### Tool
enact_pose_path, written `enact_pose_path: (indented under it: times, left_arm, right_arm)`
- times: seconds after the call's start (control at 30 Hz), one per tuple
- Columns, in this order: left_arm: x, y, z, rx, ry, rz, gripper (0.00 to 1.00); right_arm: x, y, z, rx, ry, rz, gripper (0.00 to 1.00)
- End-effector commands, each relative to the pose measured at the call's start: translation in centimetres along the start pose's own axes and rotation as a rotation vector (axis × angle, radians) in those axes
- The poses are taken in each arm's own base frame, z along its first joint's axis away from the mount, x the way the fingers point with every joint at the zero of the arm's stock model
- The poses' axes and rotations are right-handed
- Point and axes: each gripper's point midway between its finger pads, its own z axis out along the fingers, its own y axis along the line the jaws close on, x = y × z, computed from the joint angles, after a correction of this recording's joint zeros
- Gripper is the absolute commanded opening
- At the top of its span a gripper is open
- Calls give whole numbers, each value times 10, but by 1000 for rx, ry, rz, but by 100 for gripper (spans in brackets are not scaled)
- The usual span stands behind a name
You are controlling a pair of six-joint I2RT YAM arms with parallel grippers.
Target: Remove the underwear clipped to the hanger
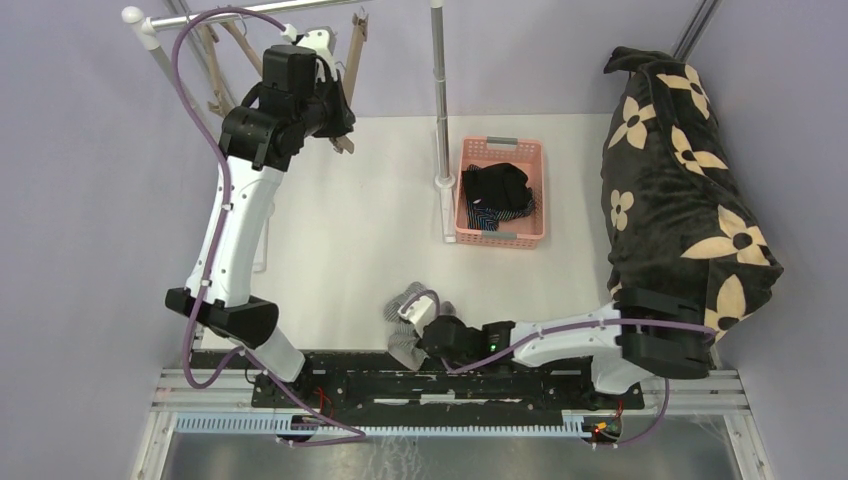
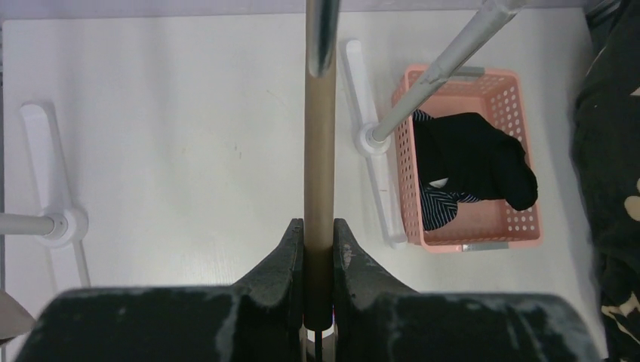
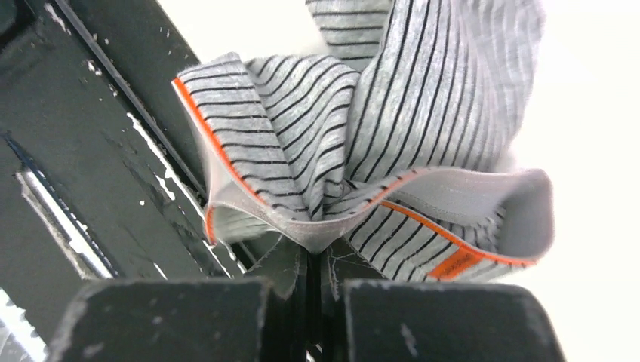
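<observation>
Right fingers (image 3: pixel 189 317) are clamped on the waistband of the grey striped cloth brief (image 3: pixel 423 98); we judge it soft, light. Left fingers (image 2: pixel 279 264) clamp the tan wooden hanger bar (image 2: pixel 319 151).

Bright even light, soft shadows.

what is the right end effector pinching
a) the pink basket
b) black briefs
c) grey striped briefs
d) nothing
c: in the right wrist view the right end effector is shut on a fold of the grey striped briefs, while the black briefs lie in the basket.
</observation>
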Motion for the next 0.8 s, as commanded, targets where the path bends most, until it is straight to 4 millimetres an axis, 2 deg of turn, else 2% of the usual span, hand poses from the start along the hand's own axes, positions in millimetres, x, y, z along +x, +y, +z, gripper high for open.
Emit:
enact_pose_path:
  times: [0.0, 0.23, 0.3, 0.47, 0.77]
  left_arm:
    - [-53, -8, -13, 84, -180, -20, 3]
    - [-69, -6, -5, 106, -232, -52, 3]
    - [-73, -7, -3, 111, -248, -60, 3]
    - [-87, -8, -5, 122, -294, -65, 3]
    - [-111, 7, -5, 99, -357, -91, 3]
  right_arm:
    - [-46, -31, -46, 125, -161, 10, 1]
    - [-101, -95, -140, 349, -386, 42, 1]
    - [-109, -110, -161, 405, -437, 56, 1]
    - [-121, -145, -199, 576, -490, 55, 1]
    - [-162, -182, -256, 716, -620, 72, 1]
